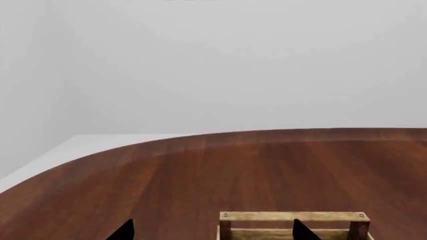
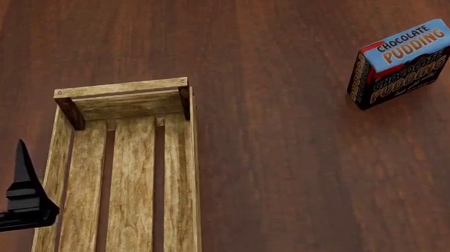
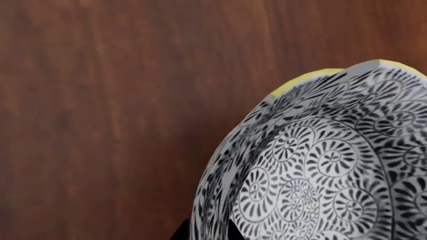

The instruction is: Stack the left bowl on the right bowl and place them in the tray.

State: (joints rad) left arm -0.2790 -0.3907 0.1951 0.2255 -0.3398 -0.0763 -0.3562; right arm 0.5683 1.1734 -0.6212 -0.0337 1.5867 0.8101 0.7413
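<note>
Bowls first: my right wrist view shows a bowl [image 3: 320, 170] with a glossy inside covered in black-and-white swirl medallions, and a sliver of yellow rim [image 3: 303, 80] peeking from behind it, over the dark brown wood-grain table [image 3: 100, 110]. A black bit of my right hand [image 3: 230, 231] sits at that bowl's near rim; whether it pinches the rim I cannot tell. The tray [image 2: 127, 179], pale rough wood with three slats and a taller end board, lies on the table at my left with nothing in it. My left hand [image 1: 212, 231] hangs with its pointed black fingers [image 1: 123, 231] spread apart, holding nothing, beside the tray's left side. A blue-and-black chocolate pudding box [image 2: 401, 62] stands well apart to the right.
</note>
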